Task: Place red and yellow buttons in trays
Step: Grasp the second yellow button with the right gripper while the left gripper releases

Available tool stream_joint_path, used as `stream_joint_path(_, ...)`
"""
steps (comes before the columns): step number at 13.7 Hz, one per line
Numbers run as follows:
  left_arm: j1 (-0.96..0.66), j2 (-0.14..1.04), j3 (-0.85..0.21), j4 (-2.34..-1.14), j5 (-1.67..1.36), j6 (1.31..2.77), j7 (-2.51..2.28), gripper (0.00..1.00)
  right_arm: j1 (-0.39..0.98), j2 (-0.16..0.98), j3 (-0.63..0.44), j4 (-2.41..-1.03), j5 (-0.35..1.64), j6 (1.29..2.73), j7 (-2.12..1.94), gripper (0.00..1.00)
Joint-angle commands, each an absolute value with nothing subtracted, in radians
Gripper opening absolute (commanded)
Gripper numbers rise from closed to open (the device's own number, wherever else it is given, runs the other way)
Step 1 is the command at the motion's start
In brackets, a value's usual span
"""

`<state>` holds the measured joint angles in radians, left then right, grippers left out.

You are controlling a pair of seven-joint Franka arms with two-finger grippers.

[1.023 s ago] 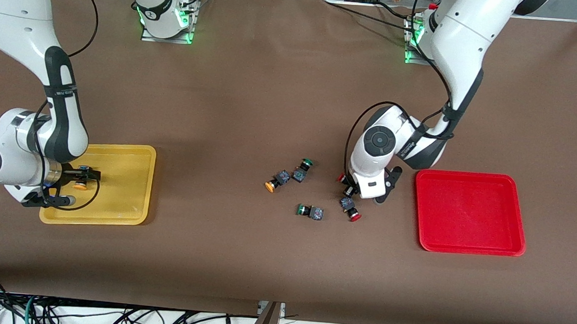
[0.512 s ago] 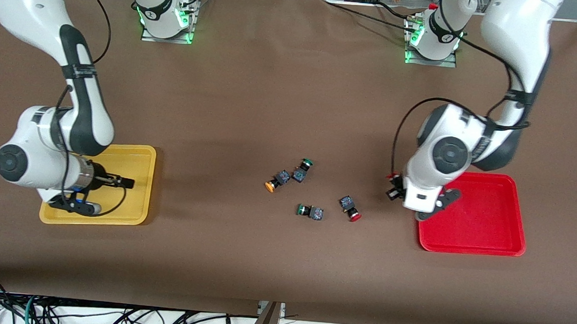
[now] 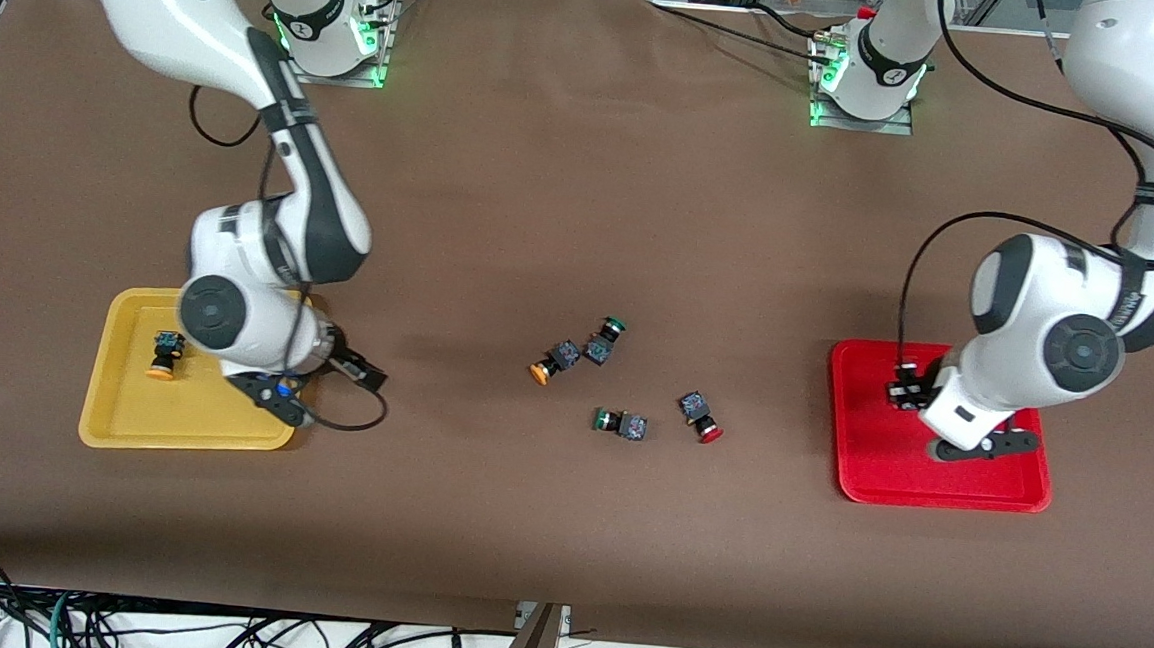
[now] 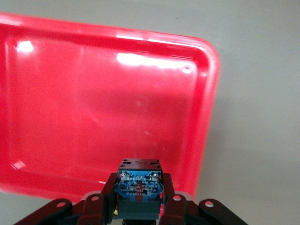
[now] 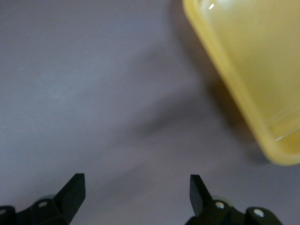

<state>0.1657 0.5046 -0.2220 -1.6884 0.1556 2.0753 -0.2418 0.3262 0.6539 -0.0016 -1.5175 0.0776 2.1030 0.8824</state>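
1 yellow button (image 3: 164, 356) already lies in the yellow tray (image 3: 120, 426), at the lower left of the front view. So 1 of 4 looks done. A 2nd one is on its way: the left gripper (image 3: 905, 394) pinches a button (image 4: 138, 184) and holds it over the red tray (image 3: 927, 491), at the lower right of the front view. In the left wrist view you see the button's dark back between the 2 fingers (image 4: 169, 194), with the red tray (image 4: 201, 61) under it. Its cap is hidden, so I cannot see its color there. It has not been let go yet.

2 task buttons are left on the brown table (image 3: 586, 184), near the middle of the front view. 1 is the other yellow button (image 3: 550, 363). 1 is a red button (image 3: 699, 418), lower and closer to the red tray. 2 green buttons (image 3: 604, 340) (image 3: 619, 424) lie close by and should stay there.

The left arm bends down from the upper right, with its wrist low over the red tray. The right arm reaches down from the upper left, and its big joint covers a corner of the yellow tray. The right gripper (image 3: 359, 371) is over the bare table just beside that tray. Its fingers (image 5: 75, 192) are spread wide and hold nothing, and the yellow tray (image 5: 234, 93) shows in the upper right of the right wrist view.
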Motion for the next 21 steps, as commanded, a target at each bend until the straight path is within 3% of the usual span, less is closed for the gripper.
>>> stream_joint_path(1,0.196,0.5,-0.235,-1.774,0.146,2.211,-0.14,0.0,0.414,0.698,-0.009,-1.491,0.084,2.192,1.102,0.98)
stream_joint_path(5,0.213,0.569,-0.23,-1.867,0.178,2.478,-0.135,0.0,0.521,0.747,-0.011,-1.489,0.077,2.376,1.355,0.98)
stream_joint_path(9,0.213,0.603,-0.227,-1.867,0.198,2.523,-0.137,0.0,0.583,0.79,-0.015,-1.486,0.072,2.486,1.466,0.98)
stream_joint_path(10,0.213,0.613,-0.226,-1.865,0.201,2.531,-0.138,0.16,0.595,0.798,-0.017,-1.479,0.072,2.496,1.483,0.98)
stream_joint_path(11,0.213,0.62,-0.225,-1.865,0.204,2.542,-0.138,0.65,0.607,0.811,-0.017,-1.461,0.072,2.496,1.489,0.98)
stream_joint_path(12,0.213,0.621,-0.221,-1.864,0.209,2.545,-0.138,1.0,0.62,0.825,-0.017,-1.436,0.072,2.496,1.491,0.98)
stream_joint_path(16,0.213,0.576,-0.224,-1.859,0.215,2.52,-0.164,1.0,0.658,0.85,-0.02,-1.402,0.072,2.494,1.493,0.98)
stream_joint_path(21,0.206,0.476,-0.245,-1.763,0.201,2.275,-0.166,1.0,0.726,0.897,-0.051,-1.401,0.06,2.5,1.493,0.98)
